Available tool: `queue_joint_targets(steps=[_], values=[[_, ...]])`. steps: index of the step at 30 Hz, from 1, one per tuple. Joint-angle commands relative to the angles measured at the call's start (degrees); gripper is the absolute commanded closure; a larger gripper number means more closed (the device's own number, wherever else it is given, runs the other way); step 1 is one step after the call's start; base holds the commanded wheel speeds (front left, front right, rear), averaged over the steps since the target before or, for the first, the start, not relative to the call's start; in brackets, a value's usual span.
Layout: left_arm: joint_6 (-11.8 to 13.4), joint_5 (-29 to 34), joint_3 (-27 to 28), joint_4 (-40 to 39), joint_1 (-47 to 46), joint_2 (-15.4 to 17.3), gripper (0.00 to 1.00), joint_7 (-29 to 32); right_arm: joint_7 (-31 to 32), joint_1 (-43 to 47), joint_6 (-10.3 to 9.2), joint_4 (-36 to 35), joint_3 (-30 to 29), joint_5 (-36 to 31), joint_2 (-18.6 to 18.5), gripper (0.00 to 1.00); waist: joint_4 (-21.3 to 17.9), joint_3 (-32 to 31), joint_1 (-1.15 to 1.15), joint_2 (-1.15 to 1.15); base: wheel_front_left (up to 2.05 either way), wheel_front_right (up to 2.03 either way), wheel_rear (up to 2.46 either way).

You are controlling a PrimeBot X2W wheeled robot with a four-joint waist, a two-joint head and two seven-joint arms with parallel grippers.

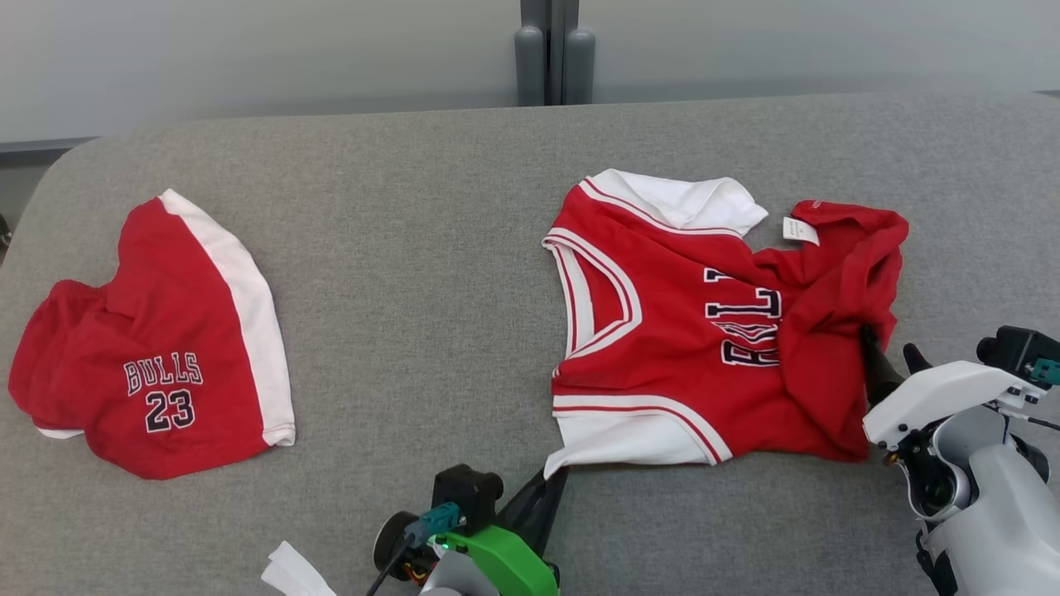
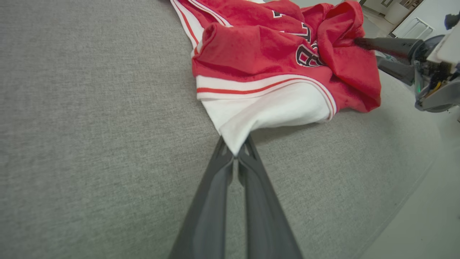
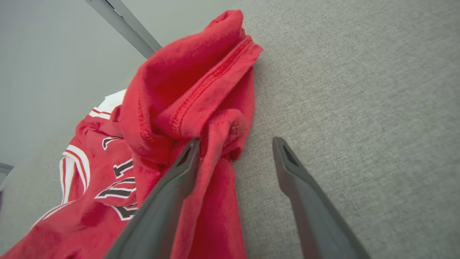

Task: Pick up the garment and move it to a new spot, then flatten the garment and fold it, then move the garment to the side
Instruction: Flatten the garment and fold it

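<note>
Our left claw (image 2: 235, 154) grips the red jersey (image 1: 662, 331) at its near corner. Our right claw (image 3: 236, 142) stands open at its right folds.

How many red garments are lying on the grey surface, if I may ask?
2. The shorts lie at the left; the jersey lies right of centre, its white corner pinched by the left gripper. None seems hidden.
</note>
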Motion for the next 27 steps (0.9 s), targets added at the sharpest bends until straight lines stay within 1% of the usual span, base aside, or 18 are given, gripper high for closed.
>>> queue_joint_targets(steps=[1,12,13,14,15,16,21,27], values=[[0.3,0.0,0.0,0.2,-0.9,0.3,1.00,-0.3,-0.6,-0.9,-0.06,0.7,0.3,0.4,-0.5,0.00,0.1,0.3,0.00,0.00,0.00,0.00,0.00],[0.4,-0.6,-0.9,0.6,-1.5,0.3,1.00,-0.6,-4.0,-3.6,-0.06,5.6,3.0,1.8,-2.0,0.00,0.4,0.8,0.00,0.00,0.00,0.00,0.00],[0.4,-0.7,-0.9,0.6,-1.6,0.3,1.00,-0.6,-4.1,-3.8,-0.06,5.9,3.2,2.1,-2.1,0.06,0.4,0.8,0.00,0.00,0.00,0.00,0.00],[0.5,-0.8,-1.0,0.6,-1.7,0.3,1.00,-0.6,-4.4,-4.0,-0.06,6.2,3.4,2.3,-2.3,0.32,0.5,0.9,0.00,0.00,0.00,0.00,0.00],[0.5,-0.8,-1.1,0.7,-1.8,0.3,1.00,-0.6,-4.6,-4.2,-0.06,6.5,3.6,2.5,-2.4,0.71,0.5,0.9,0.00,0.00,0.00,0.00,0.00],[0.5,-0.9,-1.1,0.8,-1.8,0.3,1.00,-0.6,-4.8,-4.3,-0.06,6.7,3.9,2.7,-2.5,1.00,0.6,0.9,0.00,0.00,0.00,0.00,0.00],[0.6,-1.3,-1.1,1.1,-1.8,0.3,1.00,-0.8,-6.5,-4.8,-0.06,7.7,5.0,3.0,-3.2,1.00,0.5,0.7,0.00,0.00,0.00,0.00,0.00],[0.6,-1.9,-0.6,1.7,-1.6,0.3,1.00,-0.9,-9.4,-3.1,-0.06,7.8,5.9,2.0,-5.0,1.00,-0.1,-0.6,0.00,0.00,0.00,0.00,0.00]])
